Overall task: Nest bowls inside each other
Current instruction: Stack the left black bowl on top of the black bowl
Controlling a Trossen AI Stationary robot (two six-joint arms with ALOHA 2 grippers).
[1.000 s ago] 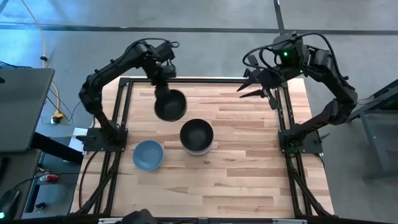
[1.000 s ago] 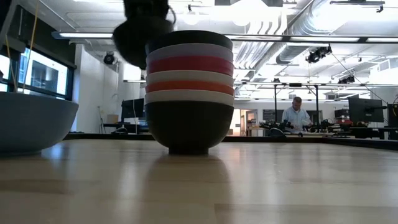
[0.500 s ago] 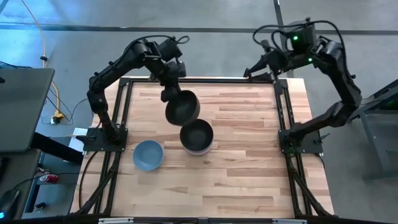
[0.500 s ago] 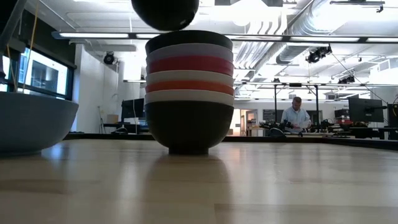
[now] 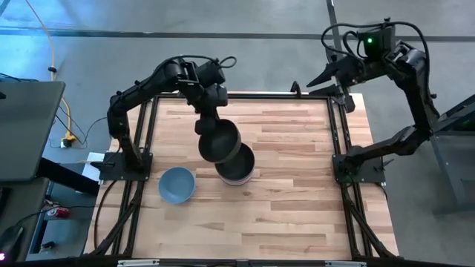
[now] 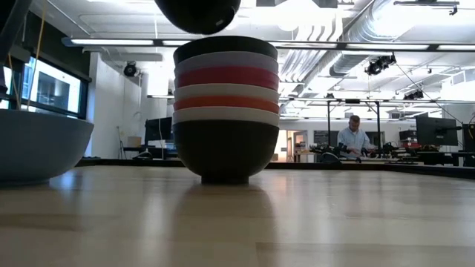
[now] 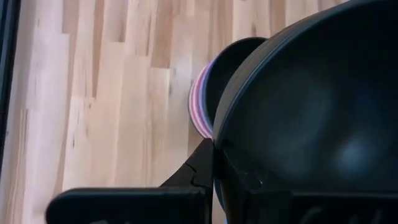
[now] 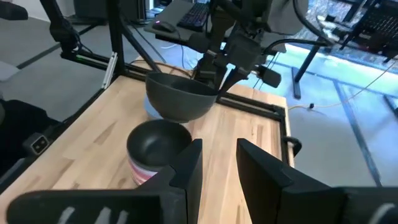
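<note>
A robotics lab: exposed ceiling ducts (image 6: 349,37), strip lights, equipment benches (image 6: 386,152), a person (image 6: 353,138) working behind.

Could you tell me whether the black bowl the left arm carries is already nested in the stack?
Not yet. The black bowl, held by the left claw, hangs above the stack with a gap between them.

High view: set above the table (image 5: 282,215), faced straight down; the whole top and both arms are taken in.
Low view: set at table-top height, faced level across the wood into the room; the stack (image 6: 225,107) is seen close and side-on.
Left wrist view: carried on the left arm, faced down past a held black bowl (image 7: 311,106), very near it.
Right wrist view: carried high at the table's far edge, faced back across it.
Shared: the stack and the black bowl are caught by all four views.
</note>
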